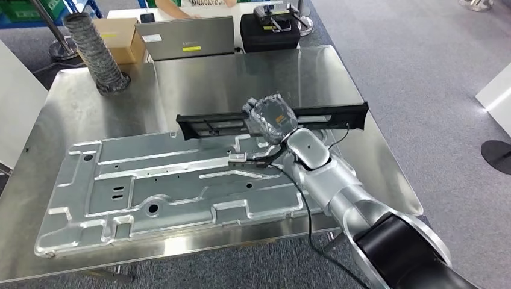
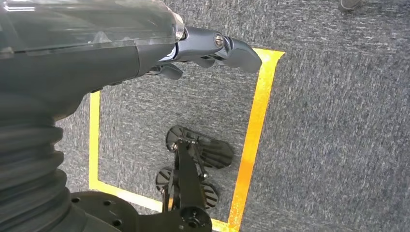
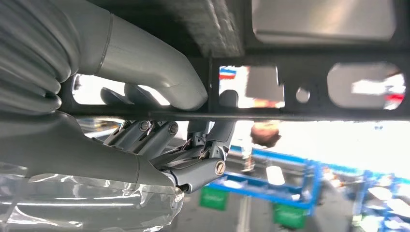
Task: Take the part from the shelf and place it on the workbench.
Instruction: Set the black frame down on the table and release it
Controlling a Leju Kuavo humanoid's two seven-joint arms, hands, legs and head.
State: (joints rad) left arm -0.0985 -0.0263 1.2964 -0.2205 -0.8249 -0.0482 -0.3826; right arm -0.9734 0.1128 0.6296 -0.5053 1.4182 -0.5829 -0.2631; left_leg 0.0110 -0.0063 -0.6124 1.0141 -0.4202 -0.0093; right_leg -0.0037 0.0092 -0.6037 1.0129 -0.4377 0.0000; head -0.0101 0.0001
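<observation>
The part is a long black slotted bar lying crosswise over the far right of the steel workbench. My right hand, wrapped in clear plastic, grips it near its middle. In the right wrist view the thumb and fingers wrap around the part's thin rail. Whether the bar touches the bench top I cannot tell. My left hand hangs over the carpet floor with its fingers loosely apart, holding nothing.
A large silver stamped panel covers the near half of the bench. At the back stand a ribbed hose, a cardboard box, a grey laptop and a black case. A person's arm shows beyond them.
</observation>
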